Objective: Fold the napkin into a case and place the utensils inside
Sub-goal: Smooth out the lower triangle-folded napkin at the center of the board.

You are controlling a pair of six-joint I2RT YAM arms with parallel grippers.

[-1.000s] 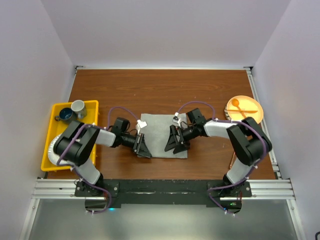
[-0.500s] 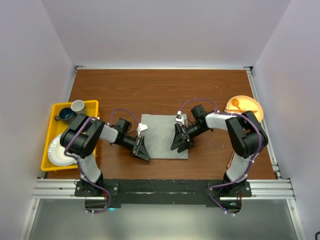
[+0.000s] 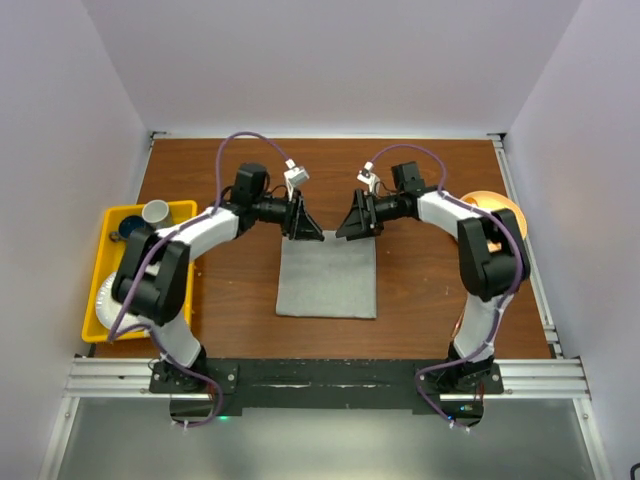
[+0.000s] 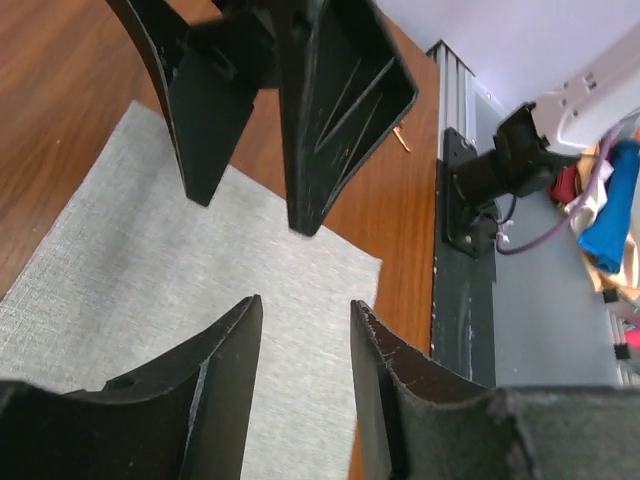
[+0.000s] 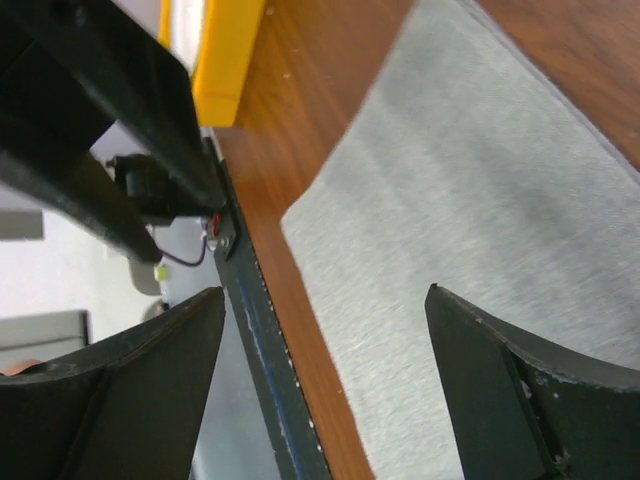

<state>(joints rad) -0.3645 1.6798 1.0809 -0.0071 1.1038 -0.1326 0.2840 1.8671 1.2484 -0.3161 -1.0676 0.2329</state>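
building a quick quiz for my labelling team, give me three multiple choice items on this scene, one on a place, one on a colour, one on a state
1. Where on the table does the yellow tray sit?
A. at the right edge
B. at the left edge
C. in the middle, on the cloth

2. What colour is the napkin?
A. red
B. dark blue
C. light grey

3. How does the napkin lie?
A. spread flat on the wood
B. balled up
C. hanging in the air

Answers:
1 B, the top view shows the tray beside the left arm.
2 C, it shows grey in all three views.
3 A, it rests flat on the table, with no fold showing.
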